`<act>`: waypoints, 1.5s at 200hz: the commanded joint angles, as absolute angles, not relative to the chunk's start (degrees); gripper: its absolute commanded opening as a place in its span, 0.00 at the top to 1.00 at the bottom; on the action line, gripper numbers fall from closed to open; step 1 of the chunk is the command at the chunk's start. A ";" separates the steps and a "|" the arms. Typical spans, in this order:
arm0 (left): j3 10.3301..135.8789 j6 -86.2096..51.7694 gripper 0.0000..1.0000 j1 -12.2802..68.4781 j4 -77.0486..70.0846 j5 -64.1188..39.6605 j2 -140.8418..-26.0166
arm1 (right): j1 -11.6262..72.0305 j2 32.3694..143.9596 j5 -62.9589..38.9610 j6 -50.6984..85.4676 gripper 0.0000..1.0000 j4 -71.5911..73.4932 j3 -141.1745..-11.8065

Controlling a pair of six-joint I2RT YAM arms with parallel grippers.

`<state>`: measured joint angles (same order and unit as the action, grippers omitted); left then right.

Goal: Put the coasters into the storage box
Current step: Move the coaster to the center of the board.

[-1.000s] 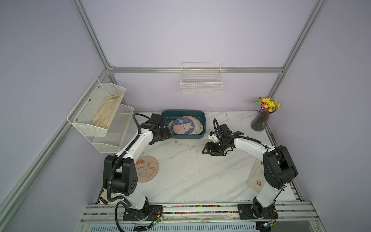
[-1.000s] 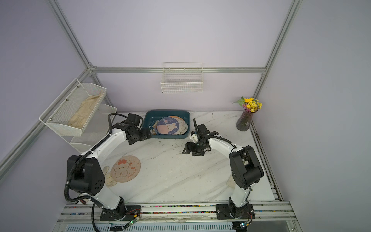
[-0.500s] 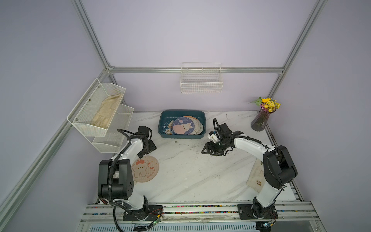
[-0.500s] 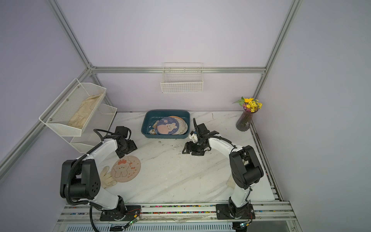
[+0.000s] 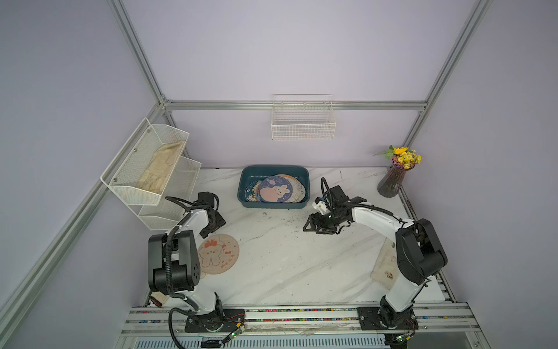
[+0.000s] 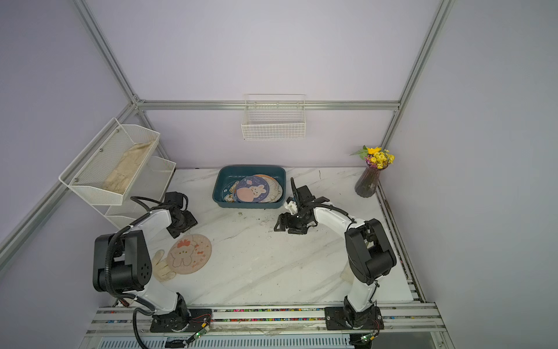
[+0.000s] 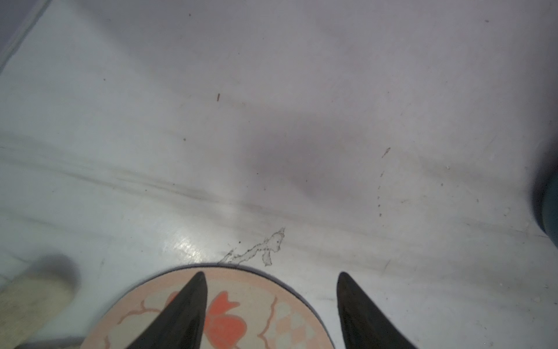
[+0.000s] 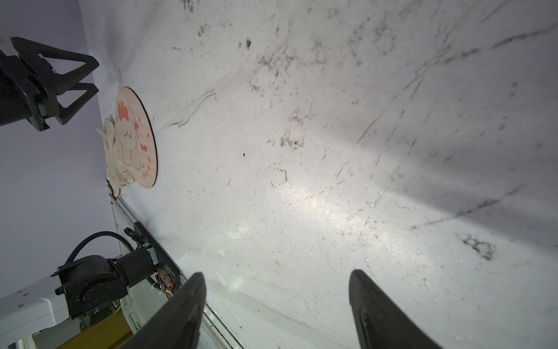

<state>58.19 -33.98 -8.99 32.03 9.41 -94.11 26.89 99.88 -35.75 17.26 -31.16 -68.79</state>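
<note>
1. A pink coaster lies on the table at 8 o'clock.
2. More coasters lie in the box at 12 o'clock.
3. The left claw, spread apart, hangs over that coaster's 12 o'clock edge.
4. The right claw, apart and empty, is at the box's 5 o'clock.

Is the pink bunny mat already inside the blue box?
No, the pink bunny mat lies flat on the white table, well apart from the blue box.

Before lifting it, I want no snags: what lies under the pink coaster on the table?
A cream glove sticks out from under the pink coaster; how far it reaches beneath is covered.
</note>
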 commanded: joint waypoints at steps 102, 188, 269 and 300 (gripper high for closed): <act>57.12 -32.15 0.35 -12.83 27.83 6.07 -101.50 | 26.75 101.03 -36.25 16.91 0.24 -32.08 -71.44; 57.74 -32.42 0.39 -12.24 36.09 1.26 -101.10 | 26.77 102.35 -37.18 16.26 0.24 -31.88 -72.43; 54.34 -34.86 0.42 -7.29 38.85 -1.81 -99.48 | 26.74 102.57 -38.14 15.22 0.24 -31.73 -72.08; 52.99 -36.50 0.43 -4.70 38.89 -2.74 -98.48 | 26.72 101.59 -38.12 15.11 0.24 -31.68 -71.04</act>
<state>57.04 -32.69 -7.18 33.78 3.55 -97.93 26.89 102.39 -37.39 16.40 -31.31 -70.91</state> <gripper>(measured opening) 0.575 0.761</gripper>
